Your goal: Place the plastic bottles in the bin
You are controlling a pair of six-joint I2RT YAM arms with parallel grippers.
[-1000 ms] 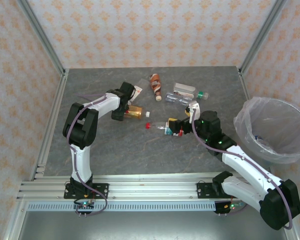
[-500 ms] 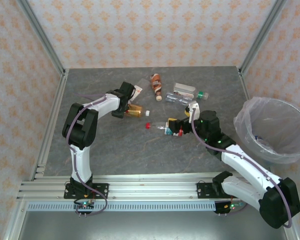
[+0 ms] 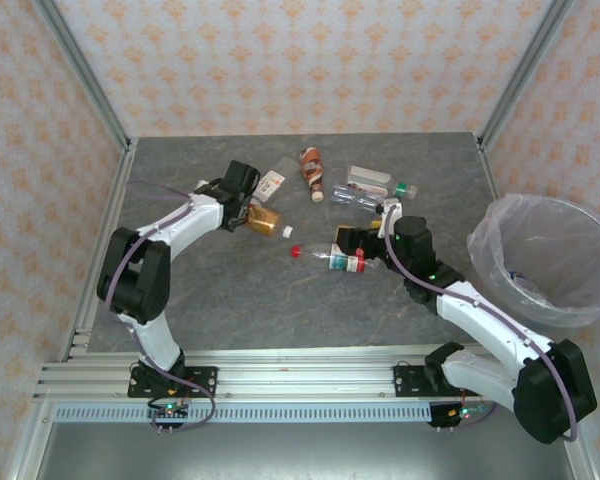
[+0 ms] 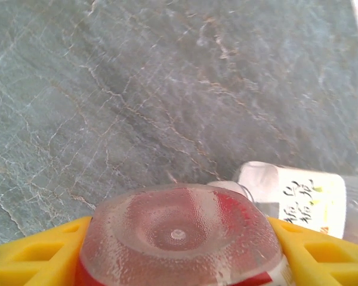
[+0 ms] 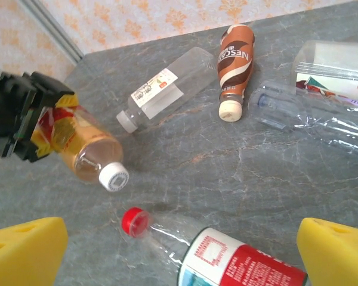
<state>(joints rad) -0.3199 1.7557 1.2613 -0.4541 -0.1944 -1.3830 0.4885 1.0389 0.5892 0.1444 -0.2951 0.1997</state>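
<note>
Clamping a white-capped bottle of amber drink [image 3: 266,221] in the left gripper [image 4: 179,256], and hanging the wide-open right gripper [image 5: 180,247] well above a red-capped bottle [image 3: 346,261].

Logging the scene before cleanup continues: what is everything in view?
amber bottle: one, amber, white cap, left of centre
white-label bottle: one, clear, far-centre
brown bottle: one, brown and white, right of it
boxy clear bottle: one, clear, far right-centre
other clear bottle: one, clear, just nearer than that
red-label bottle: one, clear, red cap, mid-table
bin: one, whitish liner, right side
table: one, grey, under the bottles
left end effector: one, yellow fingers, closed on amber bottle
right end effector: one, yellow fingers, open over red-label bottle
</note>
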